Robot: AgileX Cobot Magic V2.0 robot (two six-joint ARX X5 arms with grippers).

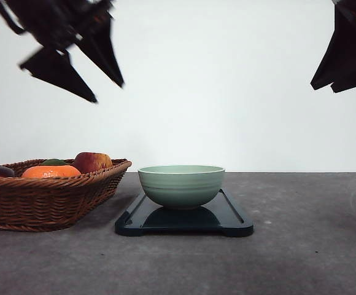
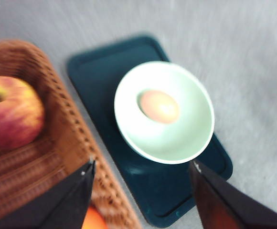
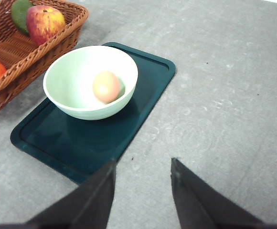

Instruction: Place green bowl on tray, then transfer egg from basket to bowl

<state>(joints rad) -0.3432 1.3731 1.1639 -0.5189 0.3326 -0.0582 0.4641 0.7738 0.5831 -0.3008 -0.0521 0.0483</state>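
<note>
Egg (image 3: 106,86) lies in the green bowl (image 1: 181,184), which sits on the black tray (image 1: 230,215) beside the wicker basket (image 1: 43,200); its long axis runs roughly level, slightly tilted. Both steps look complete, so little more than pulling clear seems needed. Left gripper (image 2: 141,179) and right gripper (image 3: 143,181) hang high, jaws spread, empty.

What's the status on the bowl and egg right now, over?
Both claws, left and right, open, empty, raised. Egg in green bowl, bowl on tray. Basket beside tray; nothing in the way.
</note>
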